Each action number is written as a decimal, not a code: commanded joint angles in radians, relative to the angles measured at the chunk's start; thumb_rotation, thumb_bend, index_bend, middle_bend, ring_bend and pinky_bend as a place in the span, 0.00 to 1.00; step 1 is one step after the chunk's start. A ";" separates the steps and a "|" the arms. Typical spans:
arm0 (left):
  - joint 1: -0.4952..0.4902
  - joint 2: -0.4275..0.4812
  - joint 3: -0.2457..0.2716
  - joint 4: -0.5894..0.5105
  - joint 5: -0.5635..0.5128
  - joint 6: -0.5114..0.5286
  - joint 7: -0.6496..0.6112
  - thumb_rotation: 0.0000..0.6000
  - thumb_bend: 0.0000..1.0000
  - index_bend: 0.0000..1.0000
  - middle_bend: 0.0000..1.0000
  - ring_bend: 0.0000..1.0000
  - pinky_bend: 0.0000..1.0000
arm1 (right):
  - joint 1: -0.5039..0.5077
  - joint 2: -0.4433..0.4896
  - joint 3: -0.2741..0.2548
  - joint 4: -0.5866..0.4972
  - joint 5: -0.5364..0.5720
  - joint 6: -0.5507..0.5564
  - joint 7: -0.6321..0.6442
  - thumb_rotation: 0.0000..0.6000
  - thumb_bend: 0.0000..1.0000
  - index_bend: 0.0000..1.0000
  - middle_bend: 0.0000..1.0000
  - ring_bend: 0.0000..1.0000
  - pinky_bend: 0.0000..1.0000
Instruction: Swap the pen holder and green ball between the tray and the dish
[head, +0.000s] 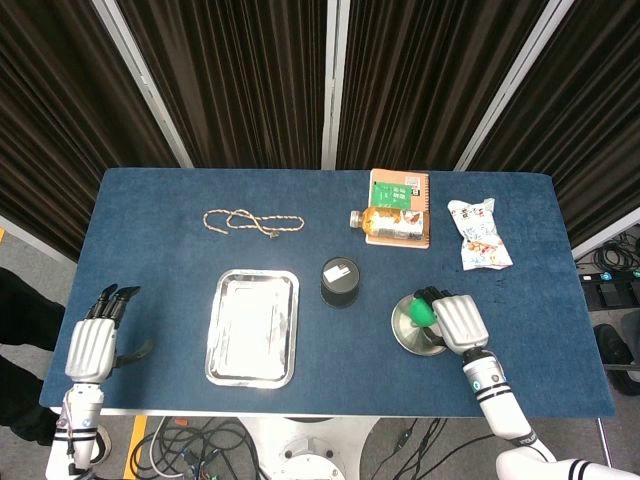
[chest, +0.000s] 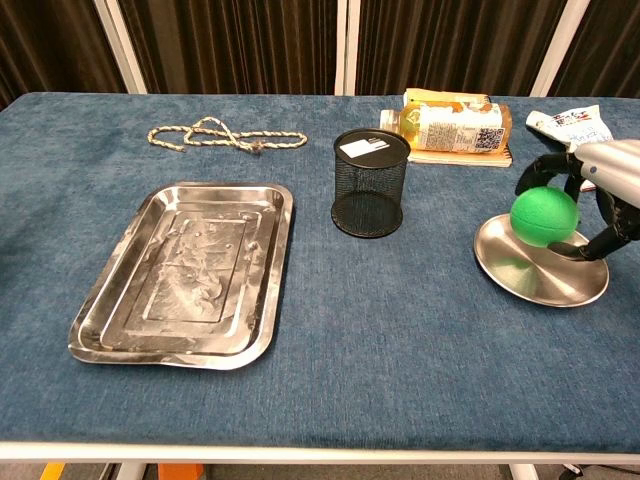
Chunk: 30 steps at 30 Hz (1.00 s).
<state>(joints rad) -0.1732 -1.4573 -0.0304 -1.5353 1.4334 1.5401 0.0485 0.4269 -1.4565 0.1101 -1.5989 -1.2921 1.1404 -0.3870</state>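
While its fingers curl around the green ball (chest: 543, 216), the right robot hand (chest: 600, 185) holds it just above the steel dish (chest: 530, 280), the ball clear of the dish floor. Left of the dish stands the black mesh pen holder (chest: 370, 182) on the desk (chest: 400, 340); farther left lies the steel tray (chest: 190, 272). Well left of the dish, the left robot hand (head: 90, 343) hangs with fingers apart, holding nothing.
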 joint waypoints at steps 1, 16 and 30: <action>0.008 0.005 -0.002 -0.002 0.001 0.004 -0.001 1.00 0.13 0.15 0.15 0.07 0.24 | 0.016 0.029 -0.008 -0.065 -0.070 0.008 0.013 1.00 0.32 0.52 0.45 0.43 0.60; 0.047 0.021 0.012 0.005 0.006 -0.012 -0.023 1.00 0.13 0.15 0.15 0.07 0.24 | 0.128 -0.096 -0.030 -0.085 -0.081 -0.135 -0.101 1.00 0.32 0.52 0.45 0.43 0.60; 0.061 0.024 0.014 0.025 0.011 -0.042 -0.049 1.00 0.13 0.15 0.15 0.07 0.22 | 0.185 -0.173 -0.024 -0.024 -0.026 -0.188 -0.110 1.00 0.27 0.42 0.41 0.39 0.52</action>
<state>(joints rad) -0.1123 -1.4332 -0.0161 -1.5112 1.4441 1.4985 -0.0004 0.6101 -1.6313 0.0874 -1.6218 -1.3186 0.9541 -0.4983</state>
